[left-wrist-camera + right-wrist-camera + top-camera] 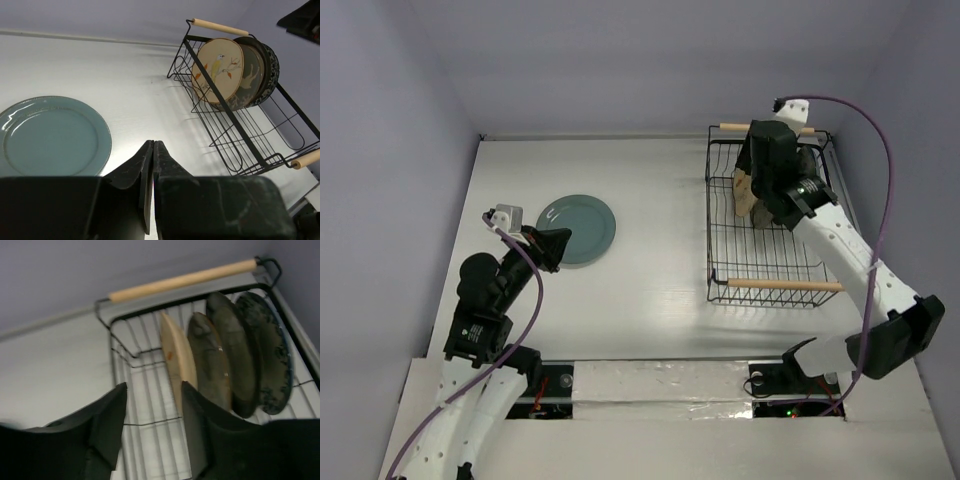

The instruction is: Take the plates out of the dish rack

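The teal-blue plate (578, 229) lies flat on the table left of centre; it also shows in the left wrist view (50, 134). My left gripper (153, 144) is shut and empty, just beside that plate's near edge (556, 246). The black wire dish rack (768, 262) stands at the right. Four plates stand on edge at its far end: the tan leaf-motif plate (176, 356), two dark plates (235, 350) and the blue floral plate (272, 360). My right gripper (154, 390) is open above the rack, its right finger next to the tan plate's face (217, 70), with nothing between the jaws.
The rack has a wooden rod handle at its far end (182, 280) and another at its near end (782, 285). The back wall runs close behind the rack. A raised ledge (660, 380) runs along the table's near edge between the arm bases.
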Robot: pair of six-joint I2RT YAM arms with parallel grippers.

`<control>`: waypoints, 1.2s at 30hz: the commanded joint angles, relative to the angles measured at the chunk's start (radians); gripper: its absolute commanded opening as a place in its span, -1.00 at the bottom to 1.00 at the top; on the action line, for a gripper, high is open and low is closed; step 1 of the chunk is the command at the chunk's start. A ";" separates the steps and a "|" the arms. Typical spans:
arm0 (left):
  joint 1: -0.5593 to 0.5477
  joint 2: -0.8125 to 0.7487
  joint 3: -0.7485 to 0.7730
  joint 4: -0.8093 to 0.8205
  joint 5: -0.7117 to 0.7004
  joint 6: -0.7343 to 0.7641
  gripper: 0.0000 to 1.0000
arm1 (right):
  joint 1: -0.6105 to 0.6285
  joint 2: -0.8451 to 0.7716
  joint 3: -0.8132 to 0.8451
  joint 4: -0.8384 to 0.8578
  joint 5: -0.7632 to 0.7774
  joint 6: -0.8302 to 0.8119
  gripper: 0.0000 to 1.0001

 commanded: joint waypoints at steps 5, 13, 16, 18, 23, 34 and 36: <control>0.006 -0.001 0.038 0.025 0.010 0.005 -0.69 | -0.097 0.162 0.007 -0.139 0.039 -0.132 0.28; 0.006 -0.009 0.035 0.028 0.033 0.010 -0.29 | -0.162 0.330 0.100 -0.175 0.101 -0.149 0.15; 0.006 -0.012 0.035 0.030 0.033 0.011 -0.27 | -0.171 0.395 0.138 -0.181 0.128 -0.158 0.09; 0.006 -0.015 0.035 0.028 0.034 0.011 -0.26 | -0.171 0.421 0.155 -0.179 0.148 -0.162 0.05; 0.006 -0.013 0.037 0.028 0.033 0.010 -0.25 | -0.171 0.476 0.207 -0.191 0.177 -0.179 -0.12; 0.006 -0.009 0.037 0.031 0.034 0.010 -0.24 | -0.171 0.455 0.267 -0.225 0.229 -0.224 -0.76; 0.006 -0.005 0.037 0.034 0.036 0.008 -0.24 | -0.171 0.446 0.276 -0.228 0.239 -0.239 -1.00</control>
